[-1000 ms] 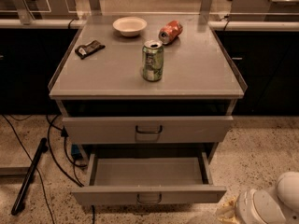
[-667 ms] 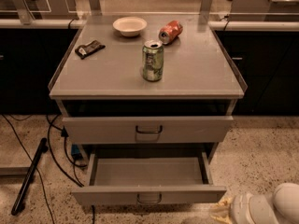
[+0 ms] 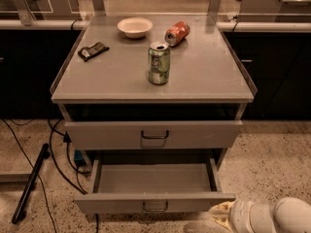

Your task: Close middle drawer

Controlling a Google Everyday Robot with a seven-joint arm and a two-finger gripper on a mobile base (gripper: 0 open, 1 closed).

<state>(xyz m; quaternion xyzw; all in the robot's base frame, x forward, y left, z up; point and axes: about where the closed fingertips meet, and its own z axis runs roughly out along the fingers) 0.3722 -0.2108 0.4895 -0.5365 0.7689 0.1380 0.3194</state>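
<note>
The middle drawer [image 3: 154,181] is grey metal and pulled far out of the cabinet, and its tray is empty. Its low front panel [image 3: 112,204] carries a small metal loop handle [image 3: 155,207] at the centre. My gripper [image 3: 221,212], cream-coloured on a white arm [image 3: 272,217], is at the bottom right of the camera view. It sits just beside the right front corner of the drawer's front panel, at about the panel's height. I cannot tell whether it touches the panel.
The taller-fronted top drawer [image 3: 204,134] sits above, slightly out. On the cabinet top [image 3: 204,72] stand a green can [image 3: 159,63], a tipped red can [image 3: 177,33], a white bowl [image 3: 134,26] and a dark packet [image 3: 93,51]. Black cables [image 3: 53,159] and a black bar [image 3: 30,183] lie on the floor at left.
My gripper and arm have moved left along the bottom edge, closer to the right front corner of the open drawer. The drawer has not moved.
</note>
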